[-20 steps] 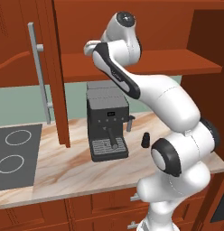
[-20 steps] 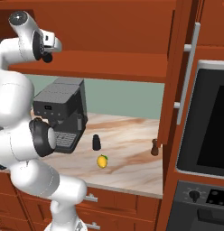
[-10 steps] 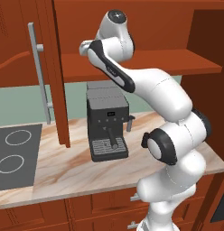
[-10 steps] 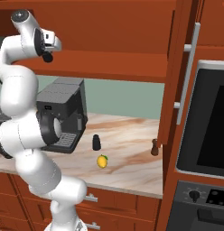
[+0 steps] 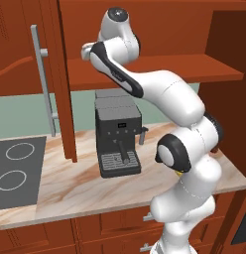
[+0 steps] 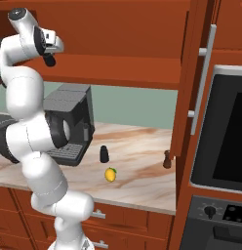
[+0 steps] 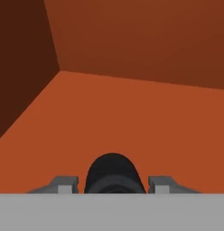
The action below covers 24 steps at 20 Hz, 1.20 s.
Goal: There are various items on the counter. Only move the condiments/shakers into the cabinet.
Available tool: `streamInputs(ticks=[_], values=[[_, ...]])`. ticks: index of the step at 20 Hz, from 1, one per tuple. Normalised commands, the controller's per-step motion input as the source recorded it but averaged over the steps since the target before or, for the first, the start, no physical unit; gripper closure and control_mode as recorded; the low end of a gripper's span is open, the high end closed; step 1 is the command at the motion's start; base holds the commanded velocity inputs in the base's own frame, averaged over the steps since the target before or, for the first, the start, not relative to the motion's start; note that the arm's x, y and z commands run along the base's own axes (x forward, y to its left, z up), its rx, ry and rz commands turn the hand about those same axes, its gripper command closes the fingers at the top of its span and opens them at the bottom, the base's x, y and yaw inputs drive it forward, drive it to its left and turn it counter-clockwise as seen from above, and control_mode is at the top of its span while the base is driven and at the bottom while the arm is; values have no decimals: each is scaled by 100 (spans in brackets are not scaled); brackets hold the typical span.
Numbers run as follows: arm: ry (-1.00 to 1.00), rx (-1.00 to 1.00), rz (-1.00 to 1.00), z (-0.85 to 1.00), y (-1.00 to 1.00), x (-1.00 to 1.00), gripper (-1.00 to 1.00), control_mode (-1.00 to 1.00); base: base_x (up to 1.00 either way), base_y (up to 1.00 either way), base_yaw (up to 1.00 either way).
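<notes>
Red-brown wooden cabinetry frames this rendered kitchen, with a beige-pink marbled worktop (image 6: 142,146) below the open wall cabinet (image 6: 118,68). High at the cabinet's flat shelf, the tool (image 6: 49,58) has a small black tapered shaker (image 7: 114,175) between its fingertips (image 7: 64,184), just over the shelf floor near the back left corner. Whether the jaws clamp the shaker or have begun to part I cannot tell.

On the worktop stand a second small black tapered shaker (image 6: 104,154), near a small yellow lemon (image 6: 110,174), and a slim dark-brown turned mill (image 6: 166,159) by the cabinet door's lower edge. A large dark-grey coffee machine (image 5: 117,134) sits further left.

By my reading, the first shaker is being delivered; the second shaker and the mill remain, and the lemon should stay.
</notes>
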Motion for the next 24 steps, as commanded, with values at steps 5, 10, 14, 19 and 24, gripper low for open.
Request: streamInputs(ticks=[5, 10, 14, 19, 24], values=[[0, 0, 0, 0, 8, 39, -100, -100, 0, 0, 0], [-1, 0, 0, 0, 7, 43, -100, -100, 0, 0, 0], [-21, 0, 0, 20, 0, -69, -100, -100, 0, 0, 0], [-22, 0, 0, 23, 0, -59, -100, -100, 0, 0, 0], [-11, 0, 0, 14, -20, -83, -100, -100, 0, 0, 0]])
